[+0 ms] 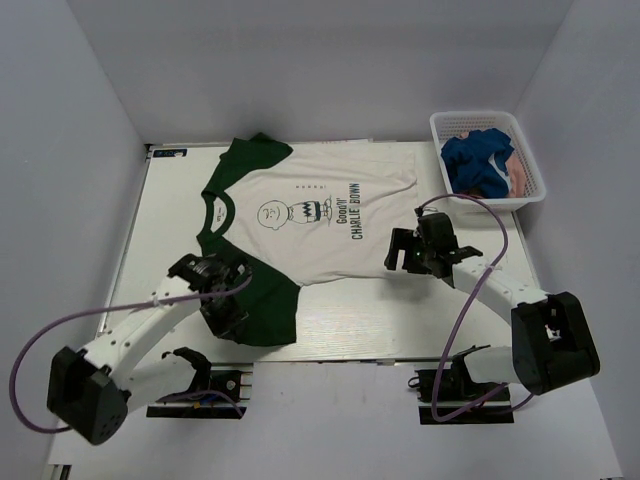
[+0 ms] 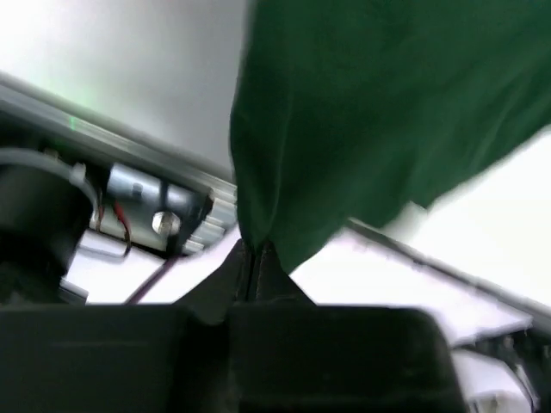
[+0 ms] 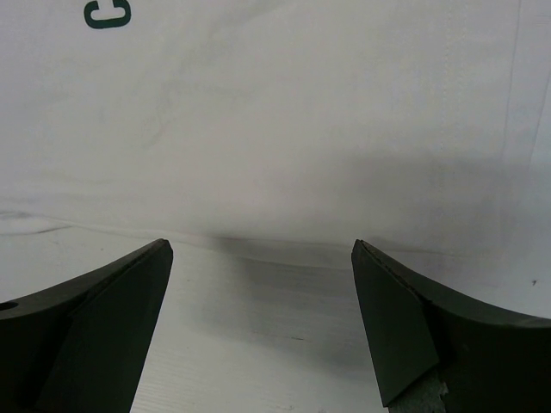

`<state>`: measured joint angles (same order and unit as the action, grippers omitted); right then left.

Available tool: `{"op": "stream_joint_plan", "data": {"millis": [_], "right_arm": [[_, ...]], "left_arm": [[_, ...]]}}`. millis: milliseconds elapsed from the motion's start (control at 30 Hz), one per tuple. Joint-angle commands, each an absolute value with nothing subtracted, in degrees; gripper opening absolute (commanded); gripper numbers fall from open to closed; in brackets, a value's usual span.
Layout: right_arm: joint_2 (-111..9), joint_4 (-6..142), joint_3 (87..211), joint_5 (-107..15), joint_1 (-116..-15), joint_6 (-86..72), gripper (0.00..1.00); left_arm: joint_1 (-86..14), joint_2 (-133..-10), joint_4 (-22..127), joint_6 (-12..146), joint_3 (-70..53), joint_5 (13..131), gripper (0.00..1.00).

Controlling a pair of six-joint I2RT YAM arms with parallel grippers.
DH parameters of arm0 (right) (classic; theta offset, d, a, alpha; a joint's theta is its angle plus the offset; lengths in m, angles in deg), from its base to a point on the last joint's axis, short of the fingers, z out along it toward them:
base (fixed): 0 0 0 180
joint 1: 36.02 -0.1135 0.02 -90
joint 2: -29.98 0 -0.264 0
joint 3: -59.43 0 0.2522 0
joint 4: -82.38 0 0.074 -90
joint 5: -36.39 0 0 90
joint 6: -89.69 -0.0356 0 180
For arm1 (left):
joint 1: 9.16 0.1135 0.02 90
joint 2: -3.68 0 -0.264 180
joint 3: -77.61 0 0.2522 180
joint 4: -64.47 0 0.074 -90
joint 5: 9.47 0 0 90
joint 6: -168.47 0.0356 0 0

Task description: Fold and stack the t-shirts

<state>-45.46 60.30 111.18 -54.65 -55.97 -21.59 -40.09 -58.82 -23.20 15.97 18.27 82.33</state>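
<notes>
The cream t-shirt (image 1: 310, 215) with dark green sleeves and the Charlie Brown print lies spread flat on the table. My left gripper (image 1: 222, 312) is shut on its near dark green sleeve (image 1: 268, 305); in the left wrist view the green cloth (image 2: 362, 129) hangs from the closed fingertips (image 2: 251, 258). My right gripper (image 1: 405, 262) is open and empty, just above the table at the shirt's near hem (image 3: 275, 225). The blue shirt (image 1: 477, 160) and the dusty pink shirt (image 1: 520, 175) lie bunched in the basket.
The white mesh basket (image 1: 533, 170) stands at the back right corner of the table. White walls close in the back and both sides. The arm bases and their cables sit at the near edge.
</notes>
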Motion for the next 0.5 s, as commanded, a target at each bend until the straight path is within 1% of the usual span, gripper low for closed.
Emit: {"op": "stream_joint_plan", "data": {"millis": [0,33,67,167,200,333,467], "right_arm": [[-45.3,63.1,110.7,-54.1,-55.9,-22.7,0.9],[-45.3,63.1,110.8,-52.2,-55.8,-22.7,0.9],[-45.3,63.0,111.2,-52.3,-55.8,-22.7,0.9],[-44.4,62.2,111.6,-52.7,-55.8,-22.9,0.9],[-43.6,62.5,111.5,-52.9,-55.7,-23.1,0.9],[-41.4,61.4,110.9,-55.8,-55.7,-24.8,0.9],[-40.1,58.9,111.0,-60.5,-55.4,-27.7,0.9]], "left_arm": [[-40.7,-51.4,-29.5,10.1,18.7,76.7,0.16],[-40.7,-50.6,-29.5,9.4,18.1,76.7,0.22],[-40.7,-49.9,-29.5,9.4,18.1,77.4,0.44],[-40.7,-50.8,-29.5,9.4,16.6,76.8,0.76],[-40.7,-51.6,-29.5,10.1,16.0,76.8,0.88],[-40.7,-55.6,-29.5,11.5,16.0,77.5,0.97],[-40.7,-57.8,-28.5,11.5,18.2,77.6,0.97]]}}
